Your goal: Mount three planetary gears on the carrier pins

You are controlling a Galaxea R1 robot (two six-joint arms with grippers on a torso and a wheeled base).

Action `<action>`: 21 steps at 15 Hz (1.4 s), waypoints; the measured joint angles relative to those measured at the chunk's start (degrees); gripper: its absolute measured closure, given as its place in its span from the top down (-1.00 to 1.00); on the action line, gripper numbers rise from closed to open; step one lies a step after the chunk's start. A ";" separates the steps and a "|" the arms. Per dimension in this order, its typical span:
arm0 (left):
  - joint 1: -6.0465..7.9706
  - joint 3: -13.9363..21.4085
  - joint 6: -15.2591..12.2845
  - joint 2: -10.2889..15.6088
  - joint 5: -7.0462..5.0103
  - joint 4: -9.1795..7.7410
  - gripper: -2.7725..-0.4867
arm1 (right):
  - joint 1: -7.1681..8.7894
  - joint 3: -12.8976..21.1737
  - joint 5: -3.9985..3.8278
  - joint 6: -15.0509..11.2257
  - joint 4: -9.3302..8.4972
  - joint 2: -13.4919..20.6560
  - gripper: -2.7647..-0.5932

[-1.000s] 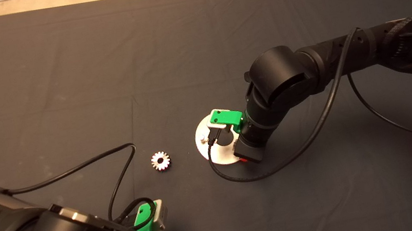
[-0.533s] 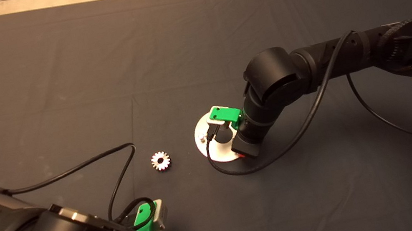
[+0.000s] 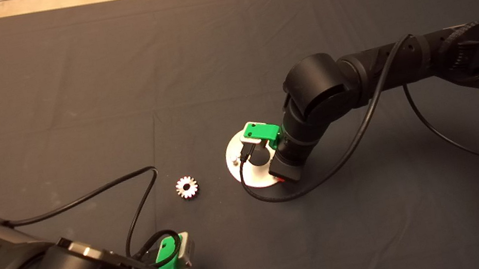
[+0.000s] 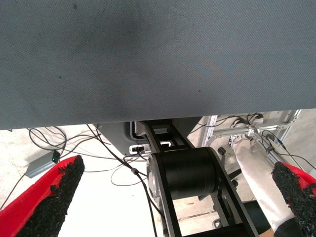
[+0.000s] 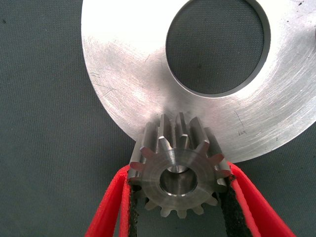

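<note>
The flat silver disc (image 3: 246,172) lies on the dark mat, with one carrier pin (image 3: 235,160) standing up on its left side. My right gripper (image 3: 280,179) hangs over the disc's near right rim. In the right wrist view the right gripper (image 5: 178,173) is shut on a planetary gear (image 5: 177,180) held at the edge of the disc (image 5: 138,84). A pin tip (image 5: 176,169) shows inside the gear's centre hole. Another gear (image 3: 186,187) lies loose on the mat left of the disc. My left gripper (image 4: 176,168) is parked at the lower left, open and holding nothing.
A black cable (image 3: 280,196) loops from the right wrist onto the mat beside the disc. Another cable (image 3: 132,197) from the left arm arcs near the loose gear. The left wrist view shows the mat's edge (image 4: 158,118), floor cables and a person's leg (image 4: 256,177).
My right gripper, still holding its gear, has shifted a little toward the far side over the disc. The loose gear and the left arm have not moved.
</note>
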State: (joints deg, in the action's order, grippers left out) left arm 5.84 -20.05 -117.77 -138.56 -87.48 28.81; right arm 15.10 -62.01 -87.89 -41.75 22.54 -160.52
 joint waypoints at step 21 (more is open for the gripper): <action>0.00 0.00 0.00 0.33 0.00 0.00 0.99 | 0.02 0.02 0.01 -0.02 0.02 0.02 -0.55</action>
State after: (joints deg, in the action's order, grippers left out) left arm 5.84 -20.05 -117.77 -138.23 -87.48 28.81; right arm 15.13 -61.99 -87.89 -41.78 22.56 -160.50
